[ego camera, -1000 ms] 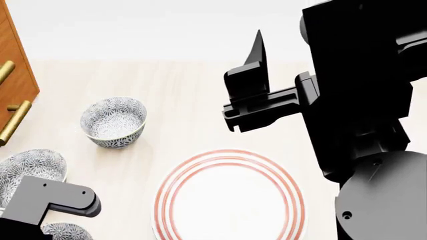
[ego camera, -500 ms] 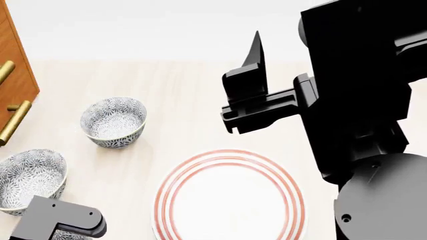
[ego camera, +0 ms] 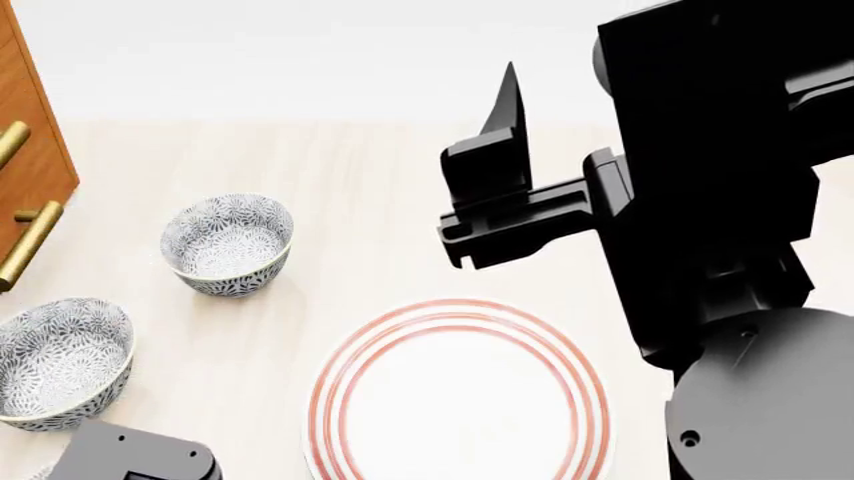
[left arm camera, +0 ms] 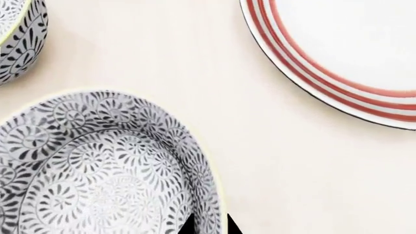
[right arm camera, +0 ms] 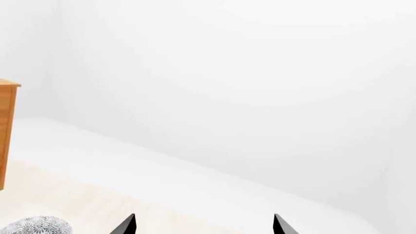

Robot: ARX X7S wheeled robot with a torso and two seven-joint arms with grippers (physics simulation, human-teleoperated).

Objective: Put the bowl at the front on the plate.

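- Left pincer [left arm camera: 209, 226] has its two tips close together, one on either side of the rim of the bowl [left arm camera: 97, 170] on the side facing the plate [left arm camera: 338, 53]. I cannot tell whether they already pinch it.
- That bowl sits on the worktop [left arm camera: 273, 161] left of the plate and apart from it. A second bowl [left arm camera: 19, 39] lies further left.
- The grasp looks to be the step in hand. Next it needs a firm pinch, a clean lift and a short carry right, over the plate.
- Right pincer [right arm camera: 203, 224], tips wide apart, hangs idle above and beyond the plate.
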